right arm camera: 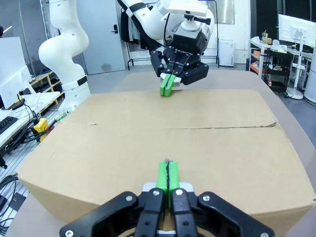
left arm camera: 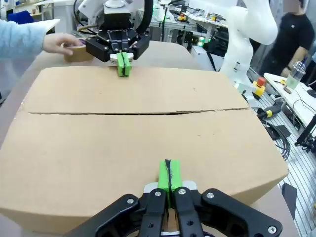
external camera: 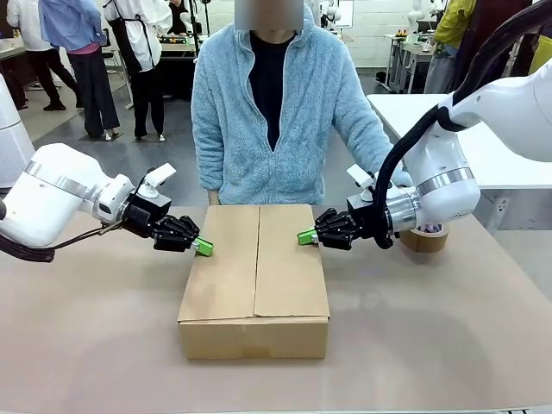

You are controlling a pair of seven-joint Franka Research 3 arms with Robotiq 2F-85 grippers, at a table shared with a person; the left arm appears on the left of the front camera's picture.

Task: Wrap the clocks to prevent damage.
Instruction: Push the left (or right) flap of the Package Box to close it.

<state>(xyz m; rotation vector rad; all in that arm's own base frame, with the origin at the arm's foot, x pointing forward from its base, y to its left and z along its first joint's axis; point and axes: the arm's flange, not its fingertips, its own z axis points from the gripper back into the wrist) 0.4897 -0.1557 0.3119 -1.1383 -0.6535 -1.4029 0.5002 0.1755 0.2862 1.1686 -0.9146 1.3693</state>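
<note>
Front view: a brown cardboard box (external camera: 254, 276) sits mid-table (external camera: 103, 345) with both top flaps folded shut. The closed flaps hide the inside, so where the clocks lie and how they look cannot be told. The left gripper (external camera: 203, 247) touches the box's left top edge and the right gripper (external camera: 306, 235) its right top edge. On each, the green pads are pressed together and hold nothing. A person (external camera: 285, 112) in pale blue fleece stands at the far side. A brown tape roll (external camera: 424, 239) lies behind the right arm.

Left wrist view: the closed left pads lie on the near flap, the seam (left arm camera: 133, 112) runs across, and the person's hand (left arm camera: 61, 42) rests on the tape roll.

Right wrist view: the closed right pads lie on the near flap, and the left gripper's tip touches the far edge
</note>
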